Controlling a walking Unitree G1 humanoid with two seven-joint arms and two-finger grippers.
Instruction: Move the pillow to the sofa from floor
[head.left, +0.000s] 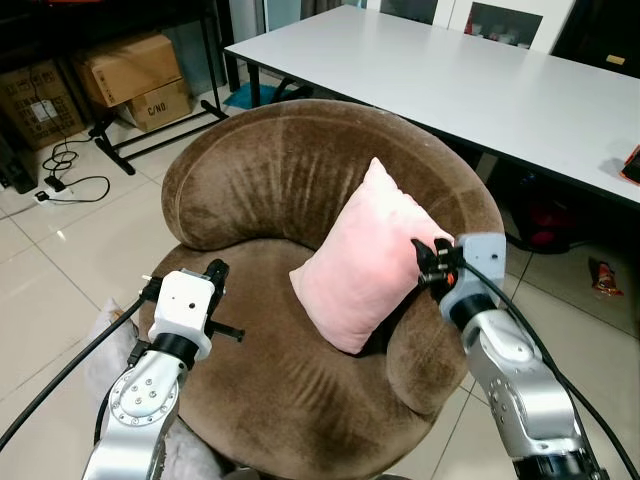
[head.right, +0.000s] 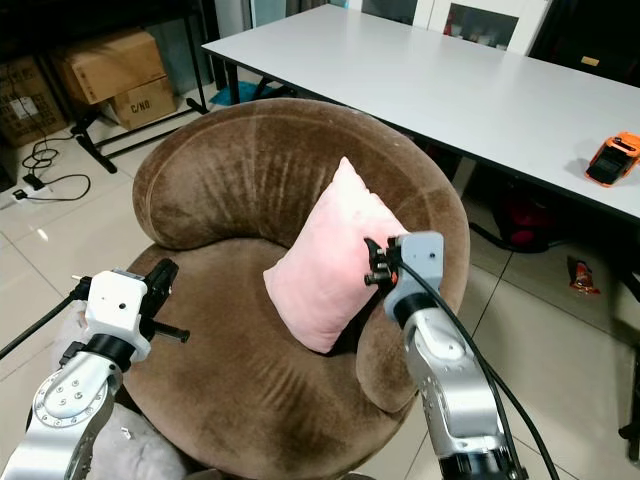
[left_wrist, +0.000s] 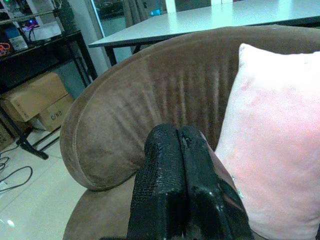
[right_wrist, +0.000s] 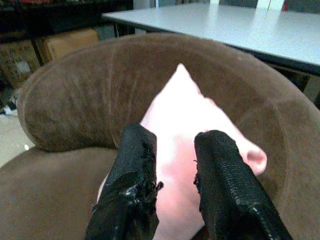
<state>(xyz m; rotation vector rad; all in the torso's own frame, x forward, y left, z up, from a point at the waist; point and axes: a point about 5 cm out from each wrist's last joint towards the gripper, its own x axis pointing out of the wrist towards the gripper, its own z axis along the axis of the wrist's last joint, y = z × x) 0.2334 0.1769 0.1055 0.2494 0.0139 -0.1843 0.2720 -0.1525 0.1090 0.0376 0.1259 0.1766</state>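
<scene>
The pink pillow (head.left: 365, 260) is already up on the brown sofa (head.left: 260, 180), leaning on its right armrest. It looks soft and light, so a corner or edge pinch should do. The right gripper (right_wrist: 172, 170) sits at its right corner, fingers parted with nothing between. The left gripper (left_wrist: 182, 185) is clenched on nothing over the seat. The pillow's lower edge is visible

pillow (head.left: 365, 260): we see plain pale pink
sofa (head.left: 250, 180): plain brown plush
table (head.left: 480, 75): white
gripper fingers (right_wrist: 135, 170): black
</scene>
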